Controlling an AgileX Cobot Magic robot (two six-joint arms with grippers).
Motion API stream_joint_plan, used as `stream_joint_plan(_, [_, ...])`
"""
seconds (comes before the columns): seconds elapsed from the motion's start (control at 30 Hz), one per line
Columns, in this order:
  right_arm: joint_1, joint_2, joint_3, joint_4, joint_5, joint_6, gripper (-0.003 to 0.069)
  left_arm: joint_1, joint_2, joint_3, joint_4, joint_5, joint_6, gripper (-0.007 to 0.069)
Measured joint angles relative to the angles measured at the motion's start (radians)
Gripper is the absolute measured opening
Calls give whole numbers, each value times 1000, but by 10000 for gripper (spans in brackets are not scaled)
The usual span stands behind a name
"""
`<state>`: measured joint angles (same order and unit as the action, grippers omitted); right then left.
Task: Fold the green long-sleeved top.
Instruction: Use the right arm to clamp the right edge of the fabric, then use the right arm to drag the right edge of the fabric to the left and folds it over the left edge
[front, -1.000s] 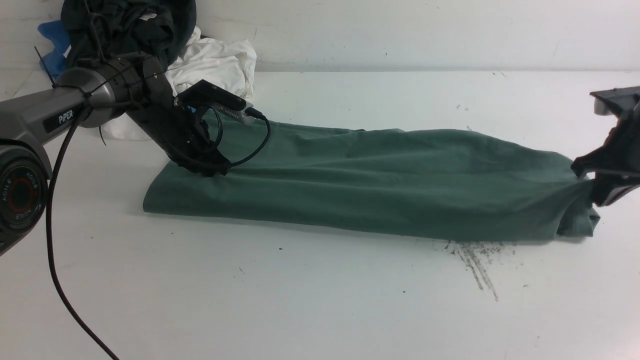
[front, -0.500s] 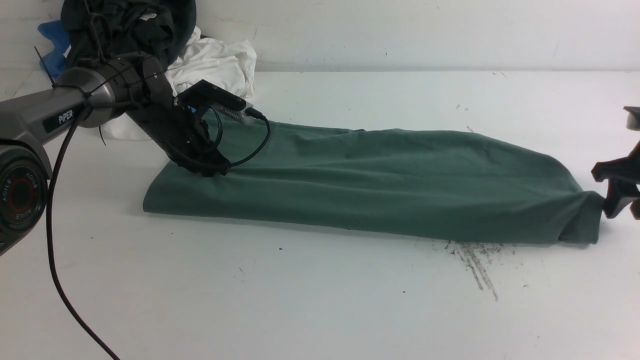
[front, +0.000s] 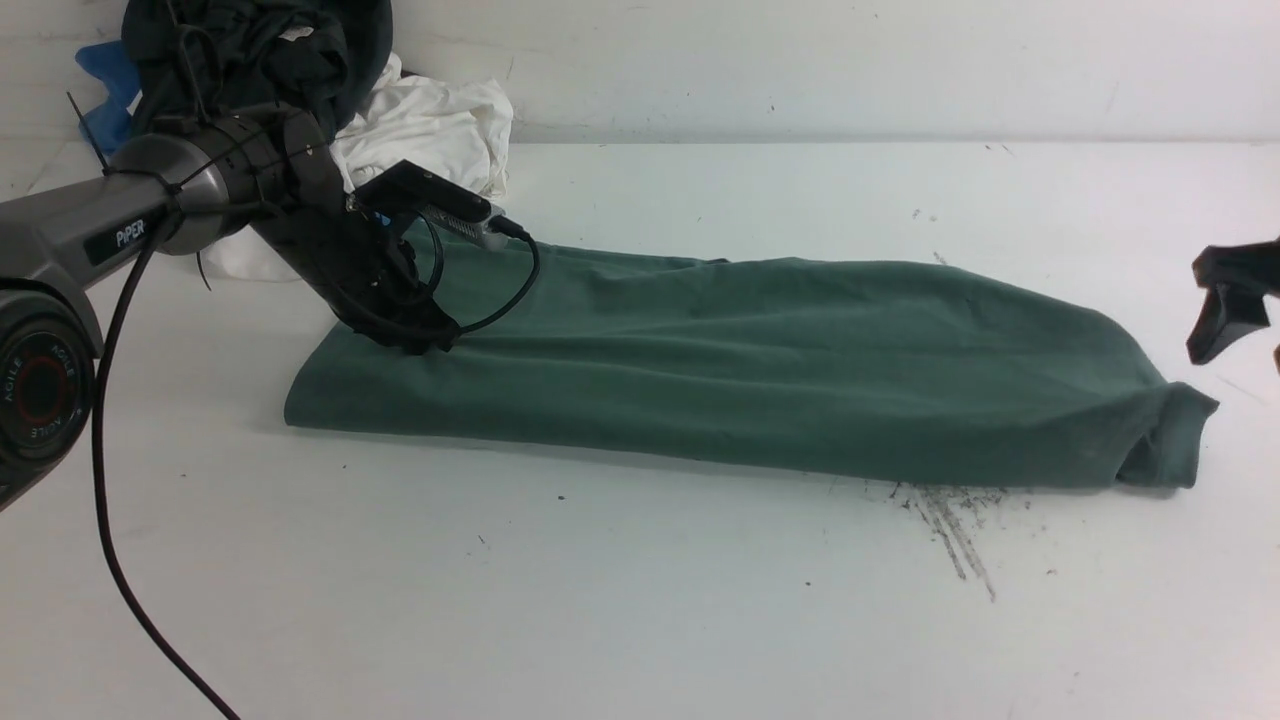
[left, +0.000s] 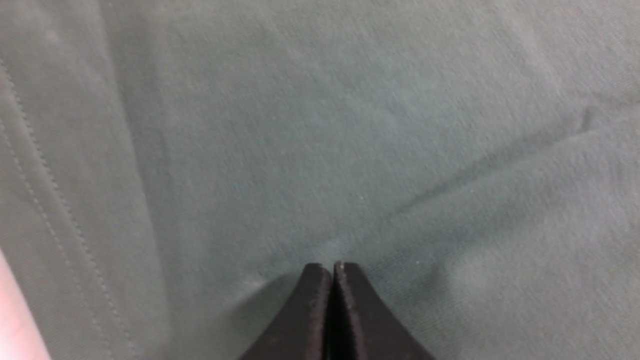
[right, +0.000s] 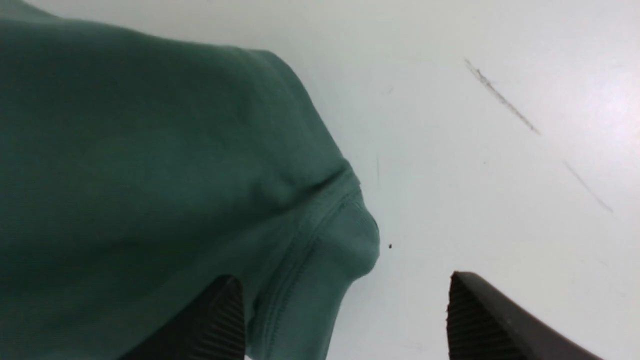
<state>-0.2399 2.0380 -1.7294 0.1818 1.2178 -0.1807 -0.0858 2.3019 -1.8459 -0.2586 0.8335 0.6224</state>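
White table (front: 640, 600): limp, dark green long-sleeved top (front: 750, 370), likely best pinched at its right end; left gripper (left: 332, 267) closed, pressing it; right gripper (right: 342, 280) agape, empty.

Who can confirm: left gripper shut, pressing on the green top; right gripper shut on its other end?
Wrong on the right gripper: it is open, jaws wide apart, as the right wrist view shows. The left gripper is shut, pressing on the green top.

The right jaws, clamped a second ago on the right end of the top (front: 760, 370), now stand wide apart, lifted clear of the cloth. That end has dropped and lies slack on the desk (front: 640, 600).
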Motion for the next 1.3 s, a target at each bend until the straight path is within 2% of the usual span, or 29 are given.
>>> stream_joint_plan(0.43, [14,182,0,14,-67,63,498,0,0,0,0,2,0,-7])
stream_joint_plan(0.67, [98,186,-1,-54,-74,83,485,0,0,0,0,2,0,-7])
stream_joint_plan(0.77, [120,186,-2,-73,-67,83,414,1,0,0,0,2,0,-7])
stream_joint_plan(0.83, [126,186,-4,-73,-51,63,325,1,0,0,0,2,0,-7])
stream_joint_plan(0.87, [127,186,-4,-73,-49,61,314,1,0,0,0,2,0,-7])
stream_joint_plan(0.9, [127,182,-4,-73,-36,43,223,1,0,0,0,2,0,-7])
stream_joint_plan(0.93, [127,179,-4,-76,-32,41,199,1,0,-1,0,2,0,-7])
stream_joint_plan(0.97, [126,166,-4,-100,-22,32,111,1,0,-1,0,2,0,-7])
stream_joint_plan(1.0, [123,147,-2,-118,-16,32,81,1,-1,-1,0,2,0,-7])
stream_joint_plan(1.17, [91,38,-1,-210,-5,51,83,1,-23,5,0,61,0,-7])
stream_joint_plan(1.2, [67,-1,-1,-284,-3,66,83,1,-33,7,21,91,0,-7])
stream_joint_plan(1.3, [4,-97,-1,-405,-2,95,83,5,-75,-1,42,139,0,-7])
